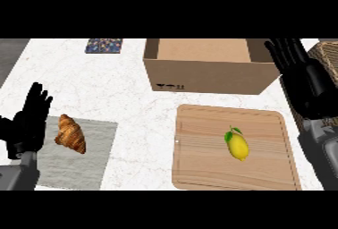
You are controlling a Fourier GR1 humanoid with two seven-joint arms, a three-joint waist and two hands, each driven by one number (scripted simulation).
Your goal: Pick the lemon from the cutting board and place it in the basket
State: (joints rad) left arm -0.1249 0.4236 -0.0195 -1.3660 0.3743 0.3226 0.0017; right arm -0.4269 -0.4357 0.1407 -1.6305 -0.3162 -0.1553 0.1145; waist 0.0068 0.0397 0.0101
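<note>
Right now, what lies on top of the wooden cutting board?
A yellow lemon with green leaves lies on the cutting board, near its middle. Nothing else shows on it. The wood directly under the lemon is covered.

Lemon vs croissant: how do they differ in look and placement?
The lemon is yellow with green leaves; the croissant is brown and ridged. The lemon lies on the wooden cutting board, the croissant on a grey cloth. The lemon looks shorter than the croissant. Both lie untouched.
</note>
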